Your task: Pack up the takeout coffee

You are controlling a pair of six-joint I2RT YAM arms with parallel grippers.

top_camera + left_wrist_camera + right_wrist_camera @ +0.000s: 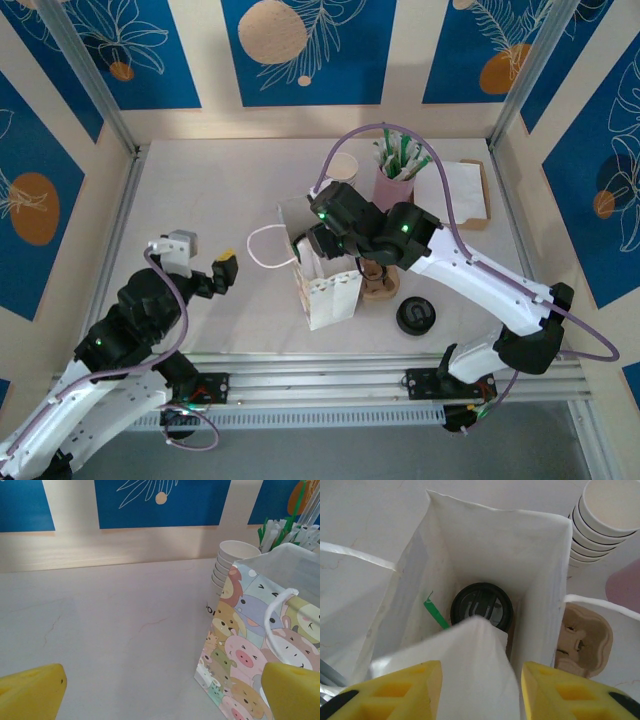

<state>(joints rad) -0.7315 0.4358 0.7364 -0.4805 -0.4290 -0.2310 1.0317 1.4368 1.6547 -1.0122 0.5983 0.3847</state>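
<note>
Right hand (481, 682) fingers apart above napkin (470, 660); takeout coffee (481, 605) inside bag (470, 535)

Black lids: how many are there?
2. One lid sits deep inside the paper bag; a loose lid lies on the table right of it, possibly a stack hiding more.

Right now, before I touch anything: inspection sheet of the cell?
Surface: white table, faint hairline marks.
Job's things: takeout coffee upright at the bottom of the paper bag, green straw beside it.
Clutter: cup stack, pink straw holder, napkin tray, black lids.
Grippers: left gripper open, empty, left of the bag; right gripper over the bag mouth, white paper between its fingers, grip unclear.
Cables: purple cable arcs over the straws.
Surroundings: blue-and-cream wall panels.
</note>
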